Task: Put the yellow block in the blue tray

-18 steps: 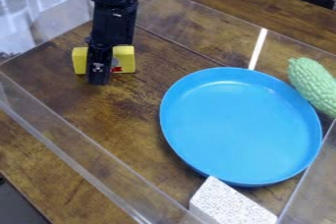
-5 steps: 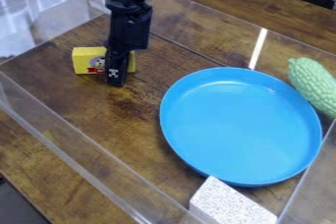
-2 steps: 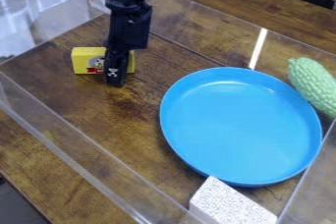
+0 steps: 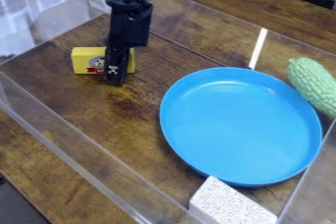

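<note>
a: camera view, going from the left: the yellow block is lying on the wooden table at far left, and the gripper is pointing straight down at the block's right end, its fingers clenched together.

b: is it grasping the block?

a: it is not looking that way to me. the tips are sitting at the right end of the block, touching or just beside it, i am not managing to tell which. the block is reaching out leftward from the fingers.

b: and its long axis?

a: it is running left to right, roughly level across the scene, with the red-and-white label facing near.

b: where is the blue tray sitting?

a: well apart, to the right and nearer, with nothing in it. beyond it a bumpy green object is resting at the tray's far right edge, and a white sponge is lying at the near edge.
</note>
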`<state>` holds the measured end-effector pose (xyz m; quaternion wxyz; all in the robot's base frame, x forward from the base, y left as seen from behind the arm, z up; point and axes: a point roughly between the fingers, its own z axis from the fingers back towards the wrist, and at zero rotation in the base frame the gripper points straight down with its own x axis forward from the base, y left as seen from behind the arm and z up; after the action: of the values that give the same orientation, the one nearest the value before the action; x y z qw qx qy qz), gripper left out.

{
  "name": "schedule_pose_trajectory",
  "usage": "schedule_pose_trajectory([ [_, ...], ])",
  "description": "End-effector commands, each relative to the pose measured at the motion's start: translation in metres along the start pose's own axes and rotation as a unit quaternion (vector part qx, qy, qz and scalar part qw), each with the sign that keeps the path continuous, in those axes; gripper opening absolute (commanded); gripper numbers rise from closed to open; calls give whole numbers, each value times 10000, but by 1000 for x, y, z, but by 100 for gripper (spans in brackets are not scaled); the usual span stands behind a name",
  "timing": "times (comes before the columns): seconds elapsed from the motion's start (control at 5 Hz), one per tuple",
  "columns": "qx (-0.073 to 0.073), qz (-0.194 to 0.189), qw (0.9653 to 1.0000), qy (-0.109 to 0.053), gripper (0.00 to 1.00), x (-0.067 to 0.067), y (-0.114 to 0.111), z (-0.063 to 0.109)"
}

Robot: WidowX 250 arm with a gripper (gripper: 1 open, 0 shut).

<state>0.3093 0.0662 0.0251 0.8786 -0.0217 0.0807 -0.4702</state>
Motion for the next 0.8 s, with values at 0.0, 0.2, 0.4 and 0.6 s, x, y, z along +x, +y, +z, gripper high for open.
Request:
schedule_pose_trajectory([
  [0.0,251,70,9996,-129,0,-2,12,16],
  [0.2,257,62,9996,-135,0,-3,14,15],
  [0.4,261,54,9995,-141,0,-3,16,13],
  [0.6,267,49,9995,-144,0,-4,17,14],
])
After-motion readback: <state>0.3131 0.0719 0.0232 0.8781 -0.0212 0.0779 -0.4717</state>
